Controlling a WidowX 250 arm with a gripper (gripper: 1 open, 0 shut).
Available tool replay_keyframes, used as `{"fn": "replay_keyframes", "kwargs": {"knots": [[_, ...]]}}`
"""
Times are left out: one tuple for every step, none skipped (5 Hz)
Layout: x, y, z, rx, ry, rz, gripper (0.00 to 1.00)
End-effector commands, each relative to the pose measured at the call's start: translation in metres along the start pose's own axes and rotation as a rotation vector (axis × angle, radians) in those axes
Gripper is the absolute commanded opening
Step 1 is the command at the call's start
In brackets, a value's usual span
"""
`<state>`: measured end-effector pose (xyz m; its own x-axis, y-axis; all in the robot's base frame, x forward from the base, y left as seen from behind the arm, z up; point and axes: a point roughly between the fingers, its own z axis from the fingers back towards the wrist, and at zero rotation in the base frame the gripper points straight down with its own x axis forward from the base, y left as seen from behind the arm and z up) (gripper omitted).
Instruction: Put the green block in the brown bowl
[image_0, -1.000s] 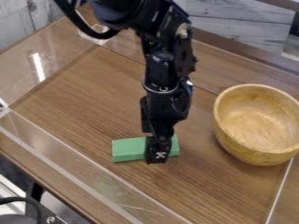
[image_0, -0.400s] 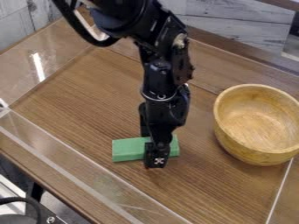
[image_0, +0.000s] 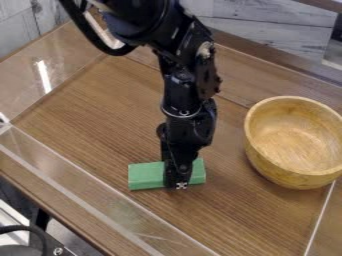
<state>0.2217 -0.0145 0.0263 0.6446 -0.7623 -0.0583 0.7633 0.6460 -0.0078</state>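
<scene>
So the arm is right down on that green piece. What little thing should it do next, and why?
Probably finish squeezing, then lift. The gripper points straight down over the green block, which lies flat on the table, not yet raised. The brown bowl stands empty off to the right, so a firm hold must come first.

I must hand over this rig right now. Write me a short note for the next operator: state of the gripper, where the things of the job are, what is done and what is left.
Gripper: pointing straight down, its fingers lowered onto the green block near the block's right end. Whether the grip is already firm cannot be told from this view.
Green block: lying flat on the wooden table, not lifted.
Brown bowl: to the right of the block, upright, apart from it, nothing inside.
Done: gripper brought down on the block.
Left: secure the grip, lift the block, carry it right over the bowl, release it inside.
</scene>
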Motion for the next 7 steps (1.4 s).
{"fn": "replay_keyframes", "kwargs": {"knots": [[0.001, 0.004, 0.011, 0.015, -0.016, 0.013, 0.0], [0.0, 0.003, 0.016, 0.008, -0.012, 0.019, 0.0], [-0.001, 0.002, 0.021, 0.002, -0.007, 0.026, 0.0], [-0.002, 0.002, 0.026, -0.002, -0.004, 0.042, 0.0], [-0.001, 0.002, 0.033, 0.0, 0.0, 0.043, 0.0], [0.001, 0.002, 0.042, 0.009, 0.004, 0.044, 0.0], [0.008, 0.002, 0.063, 0.033, 0.012, 0.049, 0.0]]}}
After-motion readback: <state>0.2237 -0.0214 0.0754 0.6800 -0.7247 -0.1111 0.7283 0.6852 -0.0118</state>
